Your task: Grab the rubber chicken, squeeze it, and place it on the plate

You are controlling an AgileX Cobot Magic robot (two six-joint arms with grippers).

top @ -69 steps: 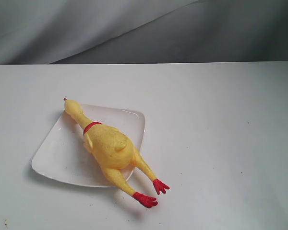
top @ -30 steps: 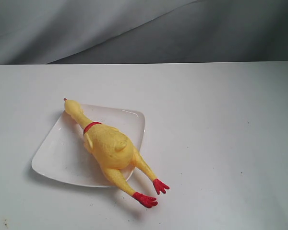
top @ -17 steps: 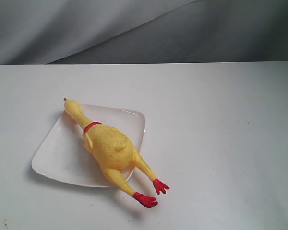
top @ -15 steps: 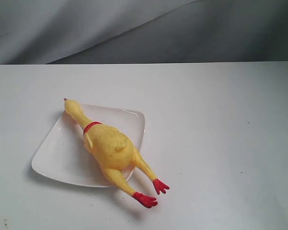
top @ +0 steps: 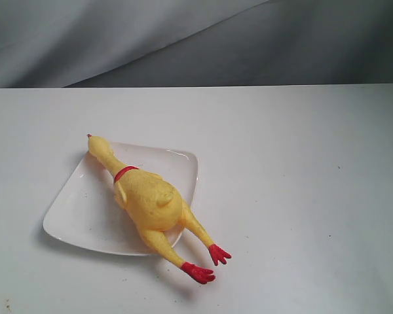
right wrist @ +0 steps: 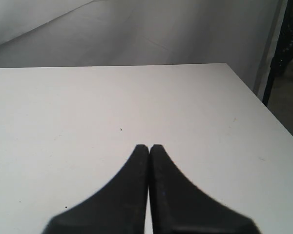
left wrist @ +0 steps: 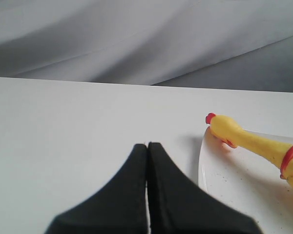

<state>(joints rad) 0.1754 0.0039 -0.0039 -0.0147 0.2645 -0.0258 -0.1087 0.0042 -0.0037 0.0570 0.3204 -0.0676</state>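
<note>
The left gripper [left wrist: 147,146] and right gripper [right wrist: 149,146] are pinched together, empty, and beyond the left one the rubber chicken [top: 150,199] lies diagonally on the plate [top: 75,203], red feet past its near rim, head over the far corner.

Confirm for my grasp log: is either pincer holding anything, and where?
Nothing. The left pincer and right pincer are shut empty; rubber chicken lies on the plate.

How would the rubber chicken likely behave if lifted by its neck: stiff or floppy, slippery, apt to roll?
The rubber chicken would probably flop: its thin neck and long legs look too slender to hold the plump body level. Its textured skin likely grips well. Rolling seems unlikely, since it lies across the plate with legs splayed.
</note>
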